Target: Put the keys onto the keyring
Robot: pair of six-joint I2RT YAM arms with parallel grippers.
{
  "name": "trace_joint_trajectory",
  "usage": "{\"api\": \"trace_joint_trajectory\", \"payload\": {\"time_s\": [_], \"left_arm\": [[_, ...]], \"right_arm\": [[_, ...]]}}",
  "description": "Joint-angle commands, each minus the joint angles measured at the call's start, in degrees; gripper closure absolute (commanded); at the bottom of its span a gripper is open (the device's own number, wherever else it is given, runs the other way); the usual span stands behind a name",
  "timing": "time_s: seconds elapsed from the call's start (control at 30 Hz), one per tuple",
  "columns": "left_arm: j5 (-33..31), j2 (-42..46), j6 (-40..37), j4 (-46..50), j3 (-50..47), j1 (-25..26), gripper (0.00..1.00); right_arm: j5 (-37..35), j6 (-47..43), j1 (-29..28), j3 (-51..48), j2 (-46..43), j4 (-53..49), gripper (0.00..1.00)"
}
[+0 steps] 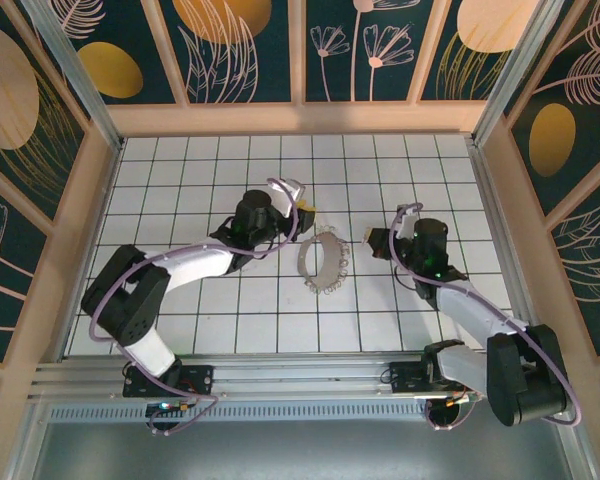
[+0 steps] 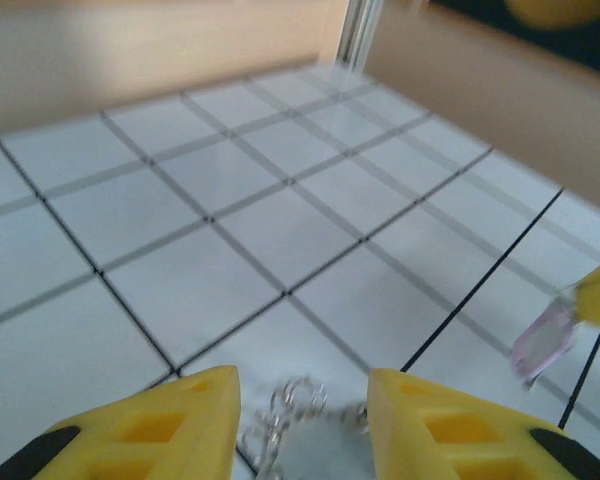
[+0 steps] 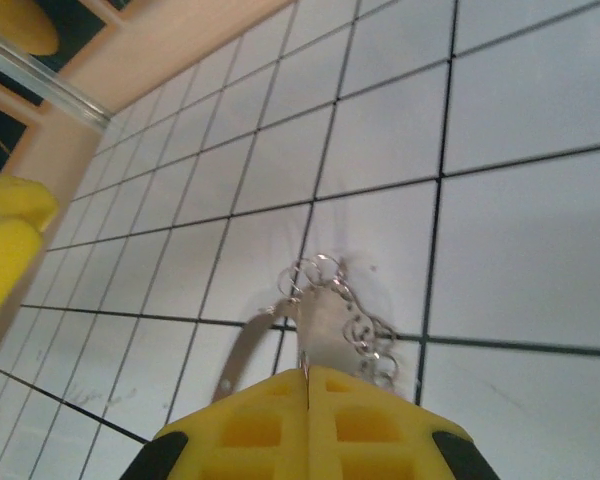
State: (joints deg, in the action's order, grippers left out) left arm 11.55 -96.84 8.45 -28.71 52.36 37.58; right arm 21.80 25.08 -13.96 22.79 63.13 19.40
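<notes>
Lying flat on the white tiled floor [image 1: 180,180] between the two arms, the keyring [image 1: 304,260] is a broad, flat hoop with a cluster of small metal loops [image 3: 365,335] strung along it. The right gripper [image 3: 308,372] is clenched, its yellow fingers pressed together on the key [image 2: 545,338], a tiny lilac-pink piece that juts from the fingertips and hangs well above the tiles, close to the hoop's right side. From the right wrist camera the hoop's pale band shows beyond the fingertips, lying on the tiles. The left gripper [image 2: 300,380] hovers high over the far end of the hoop with its fingers [image 2: 180,420] parted and gripping nothing; a few of the loops show in the gap between them. In the overhead view the two grippers sit near each other, on either side of the keyring's upper end.
</notes>
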Motion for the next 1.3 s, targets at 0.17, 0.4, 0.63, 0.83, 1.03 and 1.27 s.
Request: {"api": "trace_joint_trajectory", "payload": {"time_s": [0.17, 0.4, 0.63, 0.83, 1.03, 1.27], "left_arm": [[3.3, -9.2, -10.1, 22.0, 9.8, -0.8, 0.61], [4.7, -12.2, -15.6, 26.9, 11.5, -0.8, 0.61], [5.1, -13.4, -15.7, 26.1, 11.7, -0.9, 0.62], [2.6, -9.8, -7.4, 15.1, 8.0, -1.2, 0.62], [-0.7, -6.8, -1.8, 9.6, 7.5, -1.5, 0.61], [-3.8, -5.9, 4.7, 4.9, 6.4, -2.0, 0.60]], "right_arm": [[-2.1, 1.2, 0.2, -1.5, -2.3, -1.5, 1.00], [-2.1, 1.0, 0.2, -0.9, -1.8, -2.9, 1.00], [-4.1, 1.1, 0.3, 0.5, -1.7, -9.4, 1.00], [-7.0, 2.4, 0.3, -0.2, -0.2, -15.3, 1.00], [-7.8, 4.1, 0.3, -2.2, 3.1, -12.4, 1.00], [-8.9, 3.4, 0.3, -0.3, 8.6, -12.1, 0.83]]}}
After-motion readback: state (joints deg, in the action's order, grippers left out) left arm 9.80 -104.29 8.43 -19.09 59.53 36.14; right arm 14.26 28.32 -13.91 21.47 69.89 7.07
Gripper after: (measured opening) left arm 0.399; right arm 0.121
